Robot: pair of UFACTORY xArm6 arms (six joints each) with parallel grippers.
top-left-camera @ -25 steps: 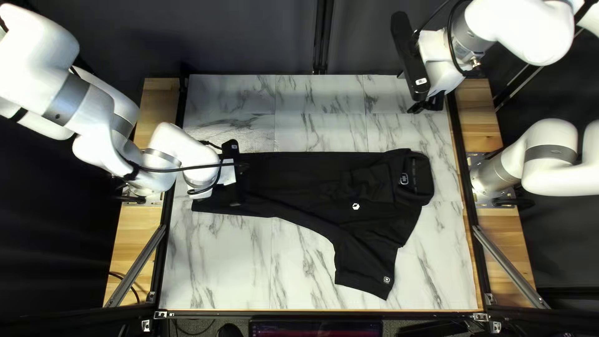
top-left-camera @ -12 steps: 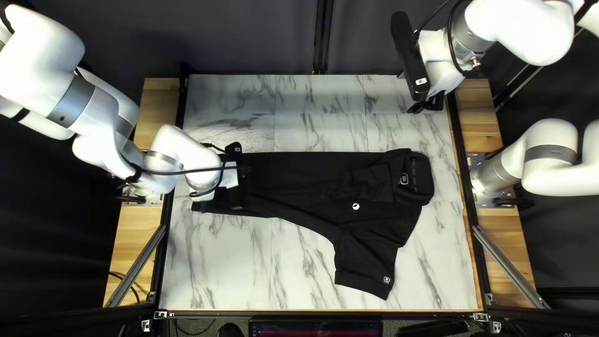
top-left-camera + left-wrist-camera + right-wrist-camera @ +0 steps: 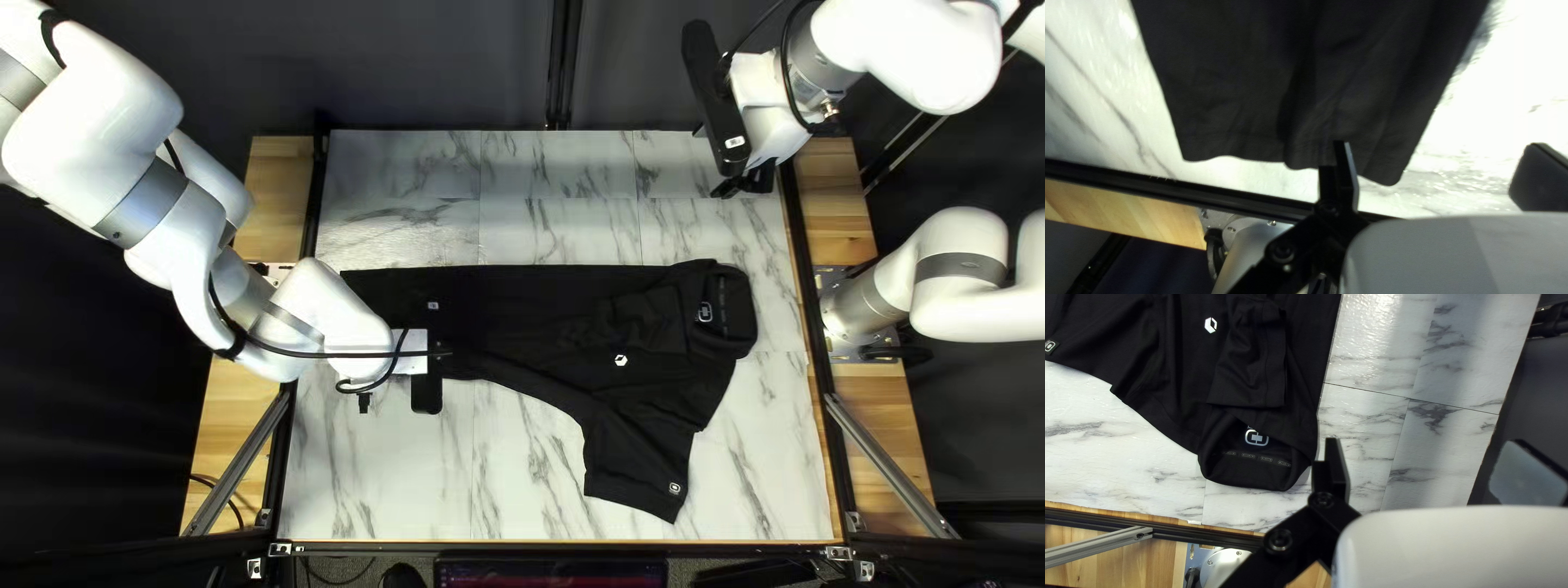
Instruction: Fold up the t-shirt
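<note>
The black t-shirt (image 3: 523, 316) lies flat, its far edge straight and its collar (image 3: 724, 310) toward the right. One sleeve (image 3: 642, 321) rests folded on the body; the other sleeve (image 3: 642, 468) sticks out toward the near edge. My left gripper (image 3: 425, 376) is over the shirt's near side by the hem, fingertips hidden. In the left wrist view, my open left gripper (image 3: 1440, 155) has one finger in front of the hem (image 3: 1301, 160); contact cannot be told. My right gripper (image 3: 746, 183) hangs at the far right. Open too, the right gripper (image 3: 1429, 449) has the collar (image 3: 1257, 473) beside one finger.
Marbled table (image 3: 381, 468) shows around the shirt. Black rails run along both sides, with wooden strips (image 3: 849, 229) beyond them. My left forearm crosses the left rail. A dark curtain (image 3: 435, 65) hangs behind the far edge.
My left gripper has moved toward the near edge and slightly right, uncovering the shirt's far hem corner. The shirt and my right arm look unmoved.
</note>
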